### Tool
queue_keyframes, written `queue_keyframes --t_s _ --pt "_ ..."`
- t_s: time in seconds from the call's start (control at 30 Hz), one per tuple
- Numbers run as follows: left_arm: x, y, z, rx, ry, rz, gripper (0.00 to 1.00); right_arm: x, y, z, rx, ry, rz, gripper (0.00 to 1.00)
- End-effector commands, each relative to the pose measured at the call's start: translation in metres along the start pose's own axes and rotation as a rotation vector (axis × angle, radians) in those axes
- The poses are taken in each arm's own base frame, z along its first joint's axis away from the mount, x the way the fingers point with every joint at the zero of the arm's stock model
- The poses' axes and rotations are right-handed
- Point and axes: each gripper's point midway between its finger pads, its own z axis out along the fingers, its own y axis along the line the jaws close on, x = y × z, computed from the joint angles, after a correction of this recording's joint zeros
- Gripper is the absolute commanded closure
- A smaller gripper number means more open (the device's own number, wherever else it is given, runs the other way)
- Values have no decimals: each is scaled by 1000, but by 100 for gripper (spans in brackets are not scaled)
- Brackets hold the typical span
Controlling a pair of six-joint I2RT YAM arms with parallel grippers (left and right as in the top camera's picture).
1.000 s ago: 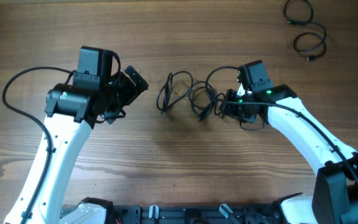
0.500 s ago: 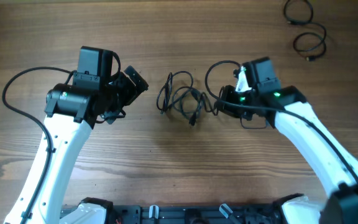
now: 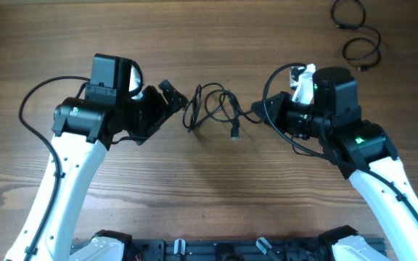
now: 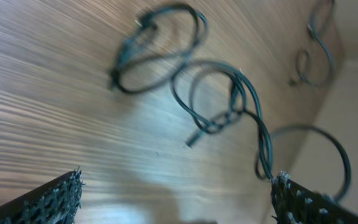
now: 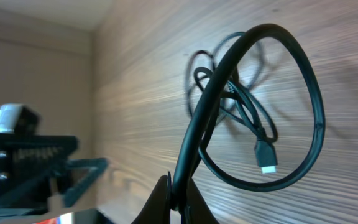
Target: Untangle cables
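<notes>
Item: thin black tangled cable (image 3: 214, 109), centre of brown wood-grain table (image 3: 194, 188), between both arms, its plug end (image 5: 266, 165) hanging free. Right gripper (image 3: 276, 119): fingers pinched closed on one raised loop of it. Left gripper (image 3: 173, 99): textured fingers (image 4: 51, 198) spread wide, empty, just beside the tangle. Second coiled black cable (image 3: 359, 36): far right corner, well apart.

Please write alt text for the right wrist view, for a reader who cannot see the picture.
The right claw pinches a black cable, which rises from it in a wide loop. The cable runs on to a tangle on the wooden table, and a plug shows at one loose end.
</notes>
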Motion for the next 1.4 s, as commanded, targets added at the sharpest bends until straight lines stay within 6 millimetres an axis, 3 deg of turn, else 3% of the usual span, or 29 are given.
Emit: queue_keyframes --t_s 0.0,0.13,0.23,0.37,0.47,0.63,0.77,0.87,0.93,0.97,1.03,1.07,1.17,1.23,1.37 --pt "21 -25 -3 133 125 29 0 8 35 -8 -147 71 37 96" --pt "19 -23 -3 117 113 -19 0 16 85 -23 -386 168 -7 96" --pt "14 -18 -2 92 83 -19 0 18 105 -33 -479 206 -10 96" --pt "9 -14 -1 69 53 -18 7 21 110 -36 -498 246 51 96" --pt "-7 4 -1 -32 -42 -25 27 18 119 -40 -530 243 56 96" --pt "-14 12 -2 -77 -84 -27 30 10 135 -49 -587 230 92 96" --pt "-23 20 -3 -123 -138 -26 28 15 137 -52 -595 278 124 96" --pt "-26 22 -4 -137 -154 -27 45 19 138 -53 -599 304 135 96" --pt "-26 22 -4 -137 -155 -26 50 21 138 -54 -600 324 150 96" --pt "-26 22 -4 -135 -156 -25 58 21 138 -54 -600 325 151 96" --pt "-26 22 -4 -135 -157 -25 86 21 138 -54 -600 321 144 96" --pt "-26 21 -4 -134 -157 -25 96 20 138 -54 -601 313 131 96" --pt "-27 22 -5 -137 -160 -26 96 17 136 -51 -605 264 50 96" --pt "-35 33 -8 -183 -200 -42 96 11 126 -42 -570 202 -1 96" --pt "-50 73 -25 -324 -270 -122 96 -7 67 -15 -299 54 76 96"
